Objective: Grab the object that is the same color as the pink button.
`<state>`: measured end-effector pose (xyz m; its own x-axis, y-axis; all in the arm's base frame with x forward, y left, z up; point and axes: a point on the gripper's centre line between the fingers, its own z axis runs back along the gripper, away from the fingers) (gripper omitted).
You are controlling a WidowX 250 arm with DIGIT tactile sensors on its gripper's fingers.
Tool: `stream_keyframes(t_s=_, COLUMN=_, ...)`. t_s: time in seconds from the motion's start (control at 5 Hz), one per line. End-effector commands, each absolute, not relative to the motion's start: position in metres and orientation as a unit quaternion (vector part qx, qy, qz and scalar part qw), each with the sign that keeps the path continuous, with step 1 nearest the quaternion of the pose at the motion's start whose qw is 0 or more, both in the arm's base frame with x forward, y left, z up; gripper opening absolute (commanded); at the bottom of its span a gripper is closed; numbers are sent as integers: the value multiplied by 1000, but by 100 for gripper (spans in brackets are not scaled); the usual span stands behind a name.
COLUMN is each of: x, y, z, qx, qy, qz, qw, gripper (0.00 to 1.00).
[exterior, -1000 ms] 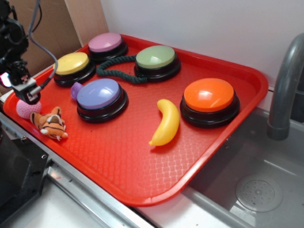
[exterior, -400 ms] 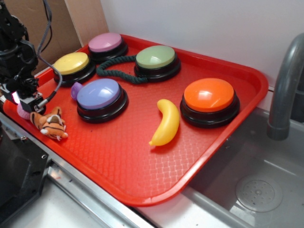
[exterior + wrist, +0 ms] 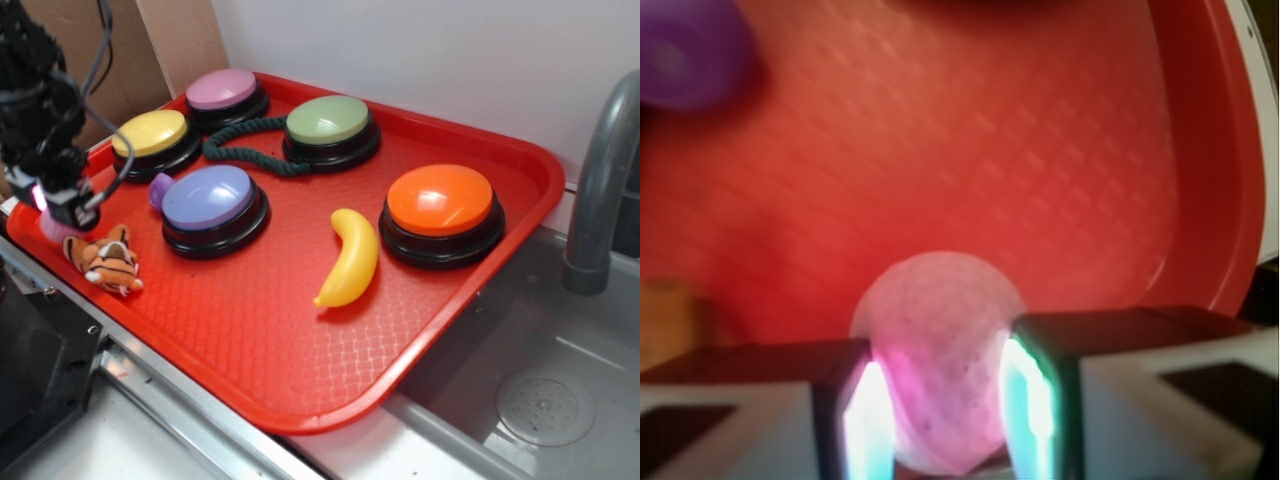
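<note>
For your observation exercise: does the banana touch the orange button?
No, the banana lies apart from the orange button, with bare red tray between them.

pink knobbly ball [image 3: 938,360], red patterned tray [image 3: 300,330]

We see the small pink yarn ball [image 3: 938,375], knobbly and round, resting on the red tray [image 3: 300,340] near its front-left corner, flanked closely on both sides by the fingers [image 3: 870,420], with only a pink sliver showing in the exterior view. The pink button [image 3: 222,90], a pale mauve dome on a black base, sits upright at the tray's far-left end, well apart from the ball.
</note>
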<state>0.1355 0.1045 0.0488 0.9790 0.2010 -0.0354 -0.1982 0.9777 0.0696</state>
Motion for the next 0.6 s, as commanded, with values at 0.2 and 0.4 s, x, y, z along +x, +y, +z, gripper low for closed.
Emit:
stream_keyframes(t_s=0.2, x=233, y=45, z=146, qx=15, qy=-76, qz=57, qw=995, gripper=0)
stream_keyframes(t_s=0.4, x=253, y=30, z=155, qx=-6, qy=-77, qz=23, qw=997, gripper=0)
